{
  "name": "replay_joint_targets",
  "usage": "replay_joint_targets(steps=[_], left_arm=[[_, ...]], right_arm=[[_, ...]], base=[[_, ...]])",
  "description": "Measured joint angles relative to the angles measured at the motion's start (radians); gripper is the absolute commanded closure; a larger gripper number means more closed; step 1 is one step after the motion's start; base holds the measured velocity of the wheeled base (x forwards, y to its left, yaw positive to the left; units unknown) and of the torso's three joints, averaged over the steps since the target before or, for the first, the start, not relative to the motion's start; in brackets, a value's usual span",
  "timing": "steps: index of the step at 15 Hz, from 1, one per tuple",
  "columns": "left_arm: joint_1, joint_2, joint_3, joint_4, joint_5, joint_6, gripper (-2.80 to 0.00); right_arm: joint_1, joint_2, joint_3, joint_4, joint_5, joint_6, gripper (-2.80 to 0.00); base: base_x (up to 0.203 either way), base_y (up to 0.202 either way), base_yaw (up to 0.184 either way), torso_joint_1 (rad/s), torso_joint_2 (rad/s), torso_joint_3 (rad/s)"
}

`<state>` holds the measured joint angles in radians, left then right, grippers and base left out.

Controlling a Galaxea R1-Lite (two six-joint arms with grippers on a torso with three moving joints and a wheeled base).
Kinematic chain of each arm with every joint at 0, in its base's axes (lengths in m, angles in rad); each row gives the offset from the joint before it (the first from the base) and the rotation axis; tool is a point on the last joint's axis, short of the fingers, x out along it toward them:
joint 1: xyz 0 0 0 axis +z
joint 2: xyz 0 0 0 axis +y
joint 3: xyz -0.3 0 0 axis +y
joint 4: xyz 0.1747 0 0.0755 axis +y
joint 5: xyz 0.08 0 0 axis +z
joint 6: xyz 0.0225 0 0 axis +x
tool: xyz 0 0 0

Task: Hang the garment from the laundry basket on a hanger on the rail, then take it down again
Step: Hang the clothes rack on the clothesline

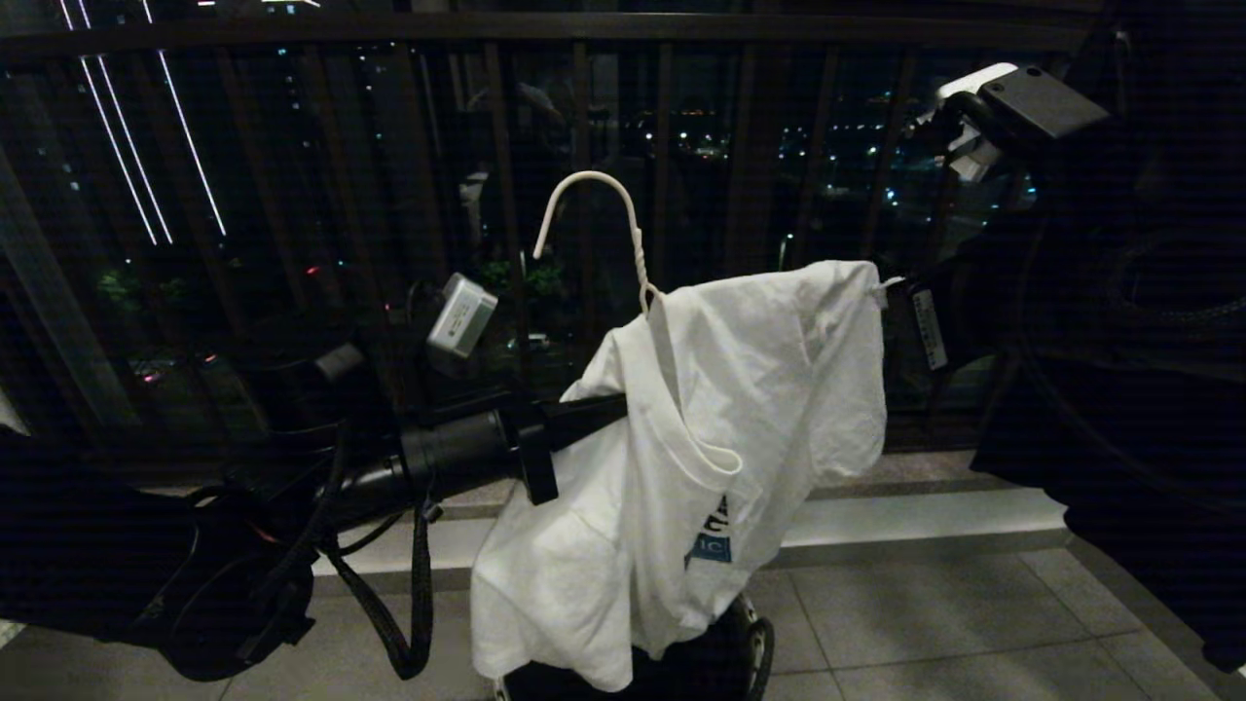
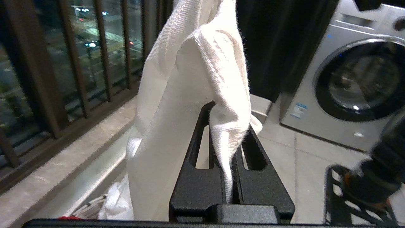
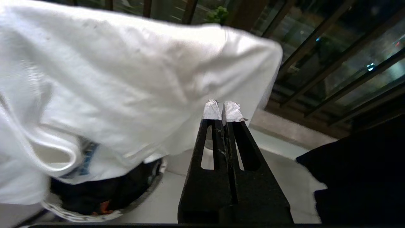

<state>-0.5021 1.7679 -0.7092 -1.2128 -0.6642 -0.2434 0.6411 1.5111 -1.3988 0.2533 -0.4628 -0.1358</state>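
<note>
Only your left gripper bears the load, so check each grip before you go on. Your left gripper reaches in from the left with its fingers pressed together on a fold of the T-shirt; in the left wrist view the cloth runs down between the two black fingers and out over their tips. Your right gripper comes in from the right at the shirt's upper right corner. In the right wrist view its fingertips are closed tight against each other at the cloth's edge, and you can see none of the shirt between them, so it reads as an empty grip.

The T-shirt hangs in the air between the two grippers, draped over the hanger. Only the hanger's cream hook and twisted neck show, rising from the collar and leaning left; the rest is under the cloth. The hook is free, catching nothing, with the dark balcony bars behind it. The shirt's collar sags open toward you, and part of the blue-and-black logo shows low on the front.

Right below the shirt's hem stands the basket, on the tiled floor near the balcony's step. A washing machine appears in the left wrist view, off to the side.
</note>
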Motion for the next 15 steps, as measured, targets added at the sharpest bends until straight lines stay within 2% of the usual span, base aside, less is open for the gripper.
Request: replay_joint_targets(steps=[1,2,3,6,7,9,11,14,15], left_arm=[[0.0,-0.004,0.009,-0.001,-0.017,0.0,0.0],[0.0,-0.007,0.016,-0.002,-0.032,0.0,0.0],[0.0,-0.011,0.026,-0.001,-0.061,0.0,0.0],[0.003,-0.025,0.049,-0.001,-0.125,0.0,0.0],[0.004,-0.029,0.057,-0.001,-0.146,0.0,0.0],[0.005,-0.038,0.067,-0.001,-0.163,0.0,0.0],[0.005,-0.045,0.075,0.01,-0.166,0.0,0.0],[0.003,-0.051,0.077,0.029,-0.177,0.0,0.0],[0.003,-0.055,0.081,0.031,-0.212,-0.001,0.0]], right_arm=[[0.0,-0.001,-0.001,-0.01,-0.003,-0.015,0.0],[0.0,-0.003,-0.001,-0.018,-0.003,-0.025,-1.97],[0.0,-0.005,-0.001,-0.023,-0.004,-0.034,-2.8],[0.003,-0.021,0.008,-0.015,0.023,-0.067,-2.8],[0.006,-0.03,0.01,-0.004,0.068,-0.075,-2.8],[0.008,-0.066,0.011,0.069,0.229,-0.107,-2.8],[-0.001,-0.099,0.011,0.18,0.384,-0.188,-2.8],[-0.014,-0.12,0.019,0.22,0.505,-0.29,-2.8],[-0.023,-0.121,0.02,0.223,0.533,-0.322,-2.8]], base=[[0.0,0.0,0.0,0.0,0.0,0.0],[0.0,0.0,0.0,0.0,0.0,0.0],[0.0,0.0,0.0,0.0,0.0,0.0],[0.0,0.0,0.0,0.0,0.0,0.0],[0.0,0.0,0.0,0.0,0.0,0.0],[0.0,0.0,0.0,0.0,0.0,0.0],[0.0,0.0,0.0,0.0,0.0,0.0],[0.0,0.0,0.0,0.0,0.0,0.0],[0.0,0.0,0.0,0.0,0.0,0.0]])
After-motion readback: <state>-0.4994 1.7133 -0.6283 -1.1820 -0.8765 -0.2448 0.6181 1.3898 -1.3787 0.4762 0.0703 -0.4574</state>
